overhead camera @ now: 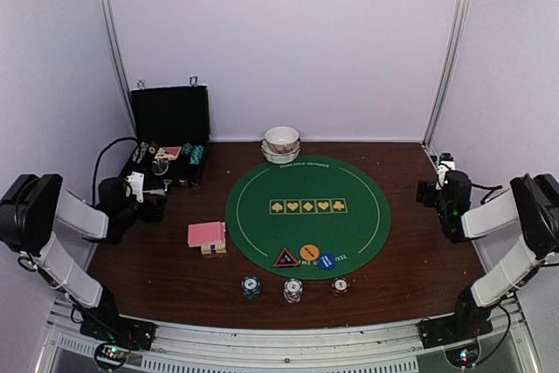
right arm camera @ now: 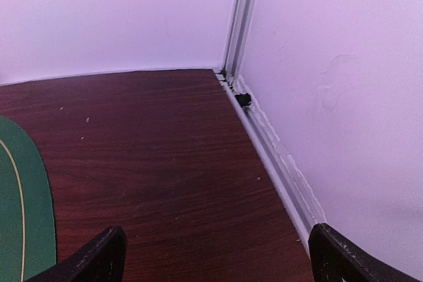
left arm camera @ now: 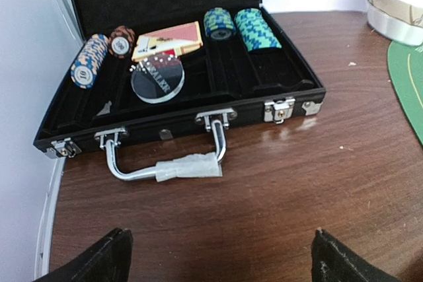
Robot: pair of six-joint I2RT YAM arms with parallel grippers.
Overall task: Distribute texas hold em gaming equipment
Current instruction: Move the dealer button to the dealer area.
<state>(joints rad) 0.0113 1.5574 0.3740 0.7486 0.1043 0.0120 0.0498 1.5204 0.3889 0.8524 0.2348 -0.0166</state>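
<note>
Brown wood surface (overhead camera: pixel 410 242) carries a round green mat (overhead camera: pixel 262 207). Just off the mat's near edge stand three chip stacks: teal (overhead camera: pixel 251 286), white (overhead camera: pixel 293 290) and brown (overhead camera: pixel 339 286). On the mat's near part lie the triangle marker (overhead camera: pixel 286 258), orange disc (overhead camera: pixel 308 252) and blue disc (overhead camera: pixel 327 260). Pink-backed cards (overhead camera: pixel 207 235) sit at its left edge. Left of the mat, the left jaws stand wide apart, empty, facing the open black case (left arm camera: pixel 291 97). Right of the mat, the right jaws gape, holding nothing. White bowls (overhead camera: pixel 281 141) sit at the mat's far edge.

open black case (overhead camera: pixel 170 115), stacked white bowls (overhead camera: pixel 281 140), brown table (overhead camera: pixel 410 251)
</note>
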